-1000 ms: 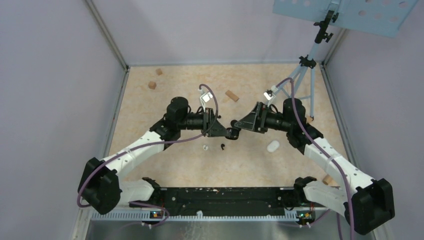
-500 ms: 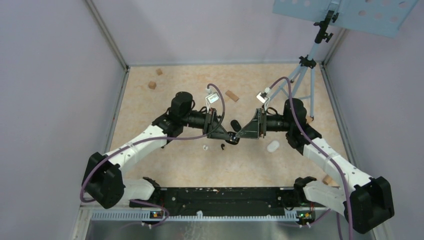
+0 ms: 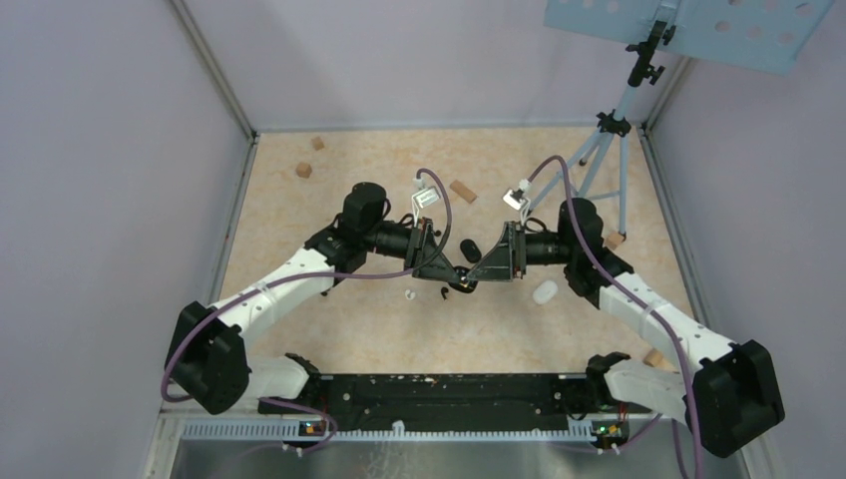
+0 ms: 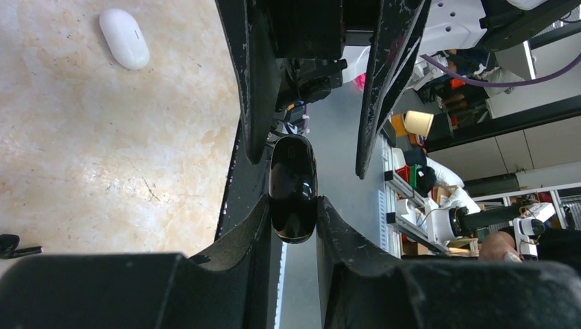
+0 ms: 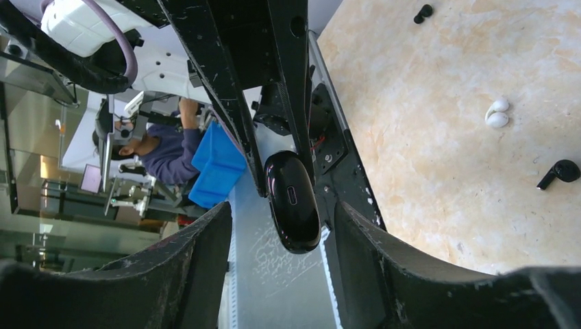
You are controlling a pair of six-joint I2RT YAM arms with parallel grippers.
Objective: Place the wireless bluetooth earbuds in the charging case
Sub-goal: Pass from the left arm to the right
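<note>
My left gripper [image 3: 456,276] is shut on a glossy black oval charging case [image 4: 293,188] and holds it above the table. My right gripper [image 3: 472,278] faces it tip to tip. In the right wrist view its fingers [image 5: 205,240] stand open on either side of the case [image 5: 292,201] without touching it. A white earbud pair [image 5: 497,114] and a black earbud [image 5: 558,171] lie on the table just below the grippers. They also show in the top view as a white bud [image 3: 410,294] and a black bud [image 3: 444,291]. Another black earbud [image 5: 421,12] lies farther off.
A white oval case [image 3: 545,291] lies right of the grippers. A second black oval [image 3: 469,247] lies just behind them. Tan wooden blocks [image 3: 462,190] lie at the back, left and right edges. A tripod [image 3: 609,150] stands at the back right.
Both grippers have moved toward each other and toward the near side, meeting tip to tip at the black case. The black oval behind them has come fully into view.
</note>
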